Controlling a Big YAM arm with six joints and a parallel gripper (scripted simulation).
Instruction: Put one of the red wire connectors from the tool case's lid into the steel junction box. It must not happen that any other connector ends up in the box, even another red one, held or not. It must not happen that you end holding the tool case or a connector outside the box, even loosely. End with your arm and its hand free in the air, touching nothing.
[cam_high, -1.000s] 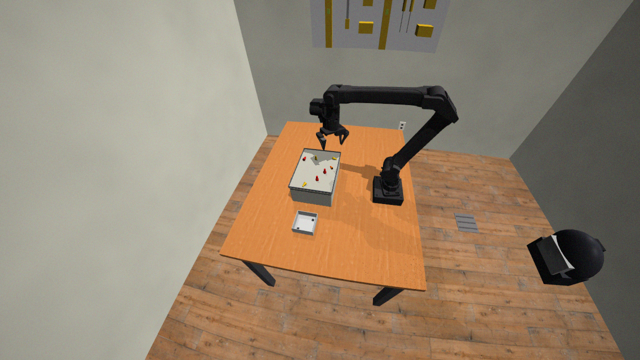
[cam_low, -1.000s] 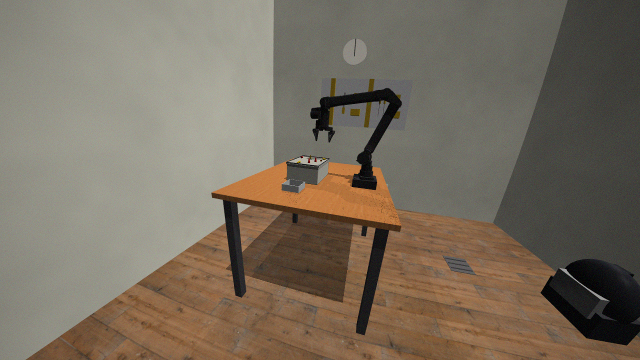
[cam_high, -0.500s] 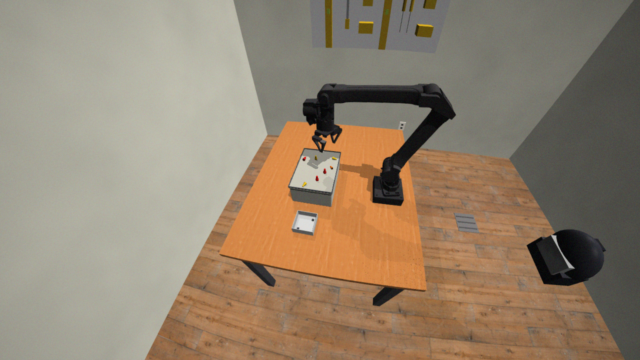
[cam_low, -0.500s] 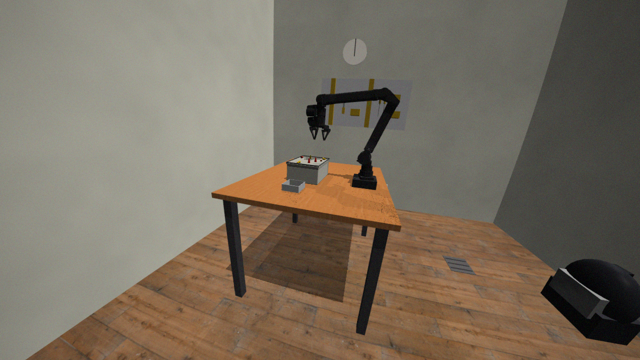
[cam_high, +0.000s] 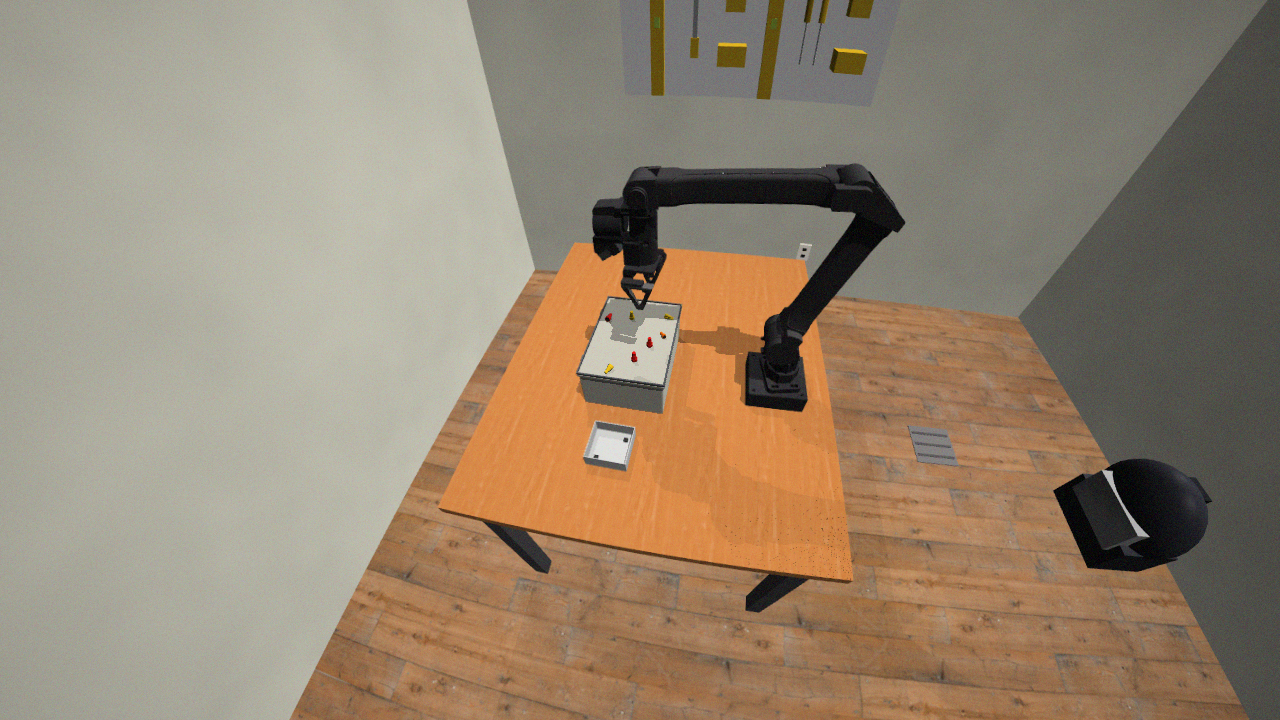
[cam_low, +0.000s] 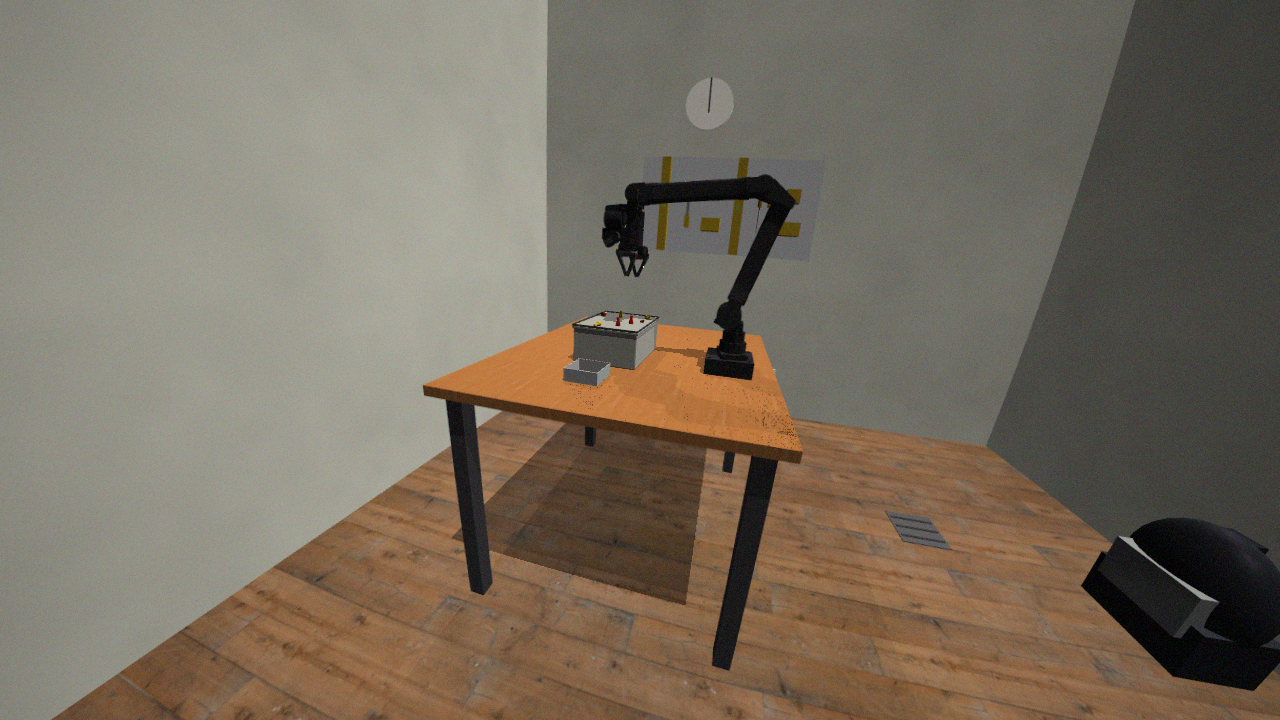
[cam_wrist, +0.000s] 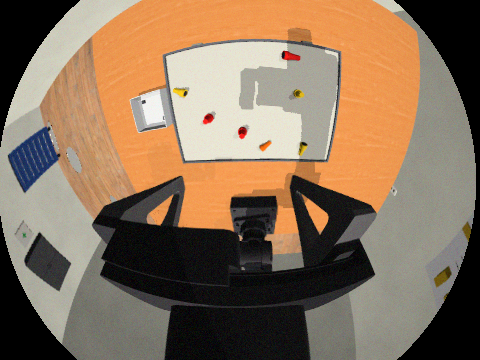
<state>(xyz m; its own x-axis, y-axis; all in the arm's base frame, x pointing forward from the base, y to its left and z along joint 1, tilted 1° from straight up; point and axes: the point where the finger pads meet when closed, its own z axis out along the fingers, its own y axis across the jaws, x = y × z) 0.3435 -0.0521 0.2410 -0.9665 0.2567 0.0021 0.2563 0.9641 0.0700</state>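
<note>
The grey tool case (cam_high: 623, 394) (cam_low: 608, 346) (cam_wrist: 214, 74) stands on the orange table (cam_high: 733, 447) (cam_low: 680, 402), its pale lid (cam_high: 657, 362) facing up. Three red wire connectors lie on the lid: one (cam_high: 608, 316) (cam_wrist: 290, 56) near the far left corner, one (cam_high: 648, 342) (cam_wrist: 243, 132) in the middle and one (cam_high: 633, 357) (cam_wrist: 208, 118) closer to the front. The small steel junction box (cam_high: 609, 445) (cam_low: 587, 370) (cam_wrist: 150, 110) sits open and empty just in front of the case. My gripper (cam_high: 637, 291) (cam_low: 631, 265) (cam_wrist: 237, 181) is open and empty, hanging well above the lid's far edge.
Yellow connectors (cam_wrist: 180, 92) (cam_wrist: 298, 94) (cam_wrist: 303, 148) and an orange one (cam_high: 662, 334) (cam_wrist: 266, 146) lie among the red ones on the lid. The arm's base (cam_high: 776, 380) (cam_low: 727, 362) stands on the table to the right of the case. A wall is close on the left.
</note>
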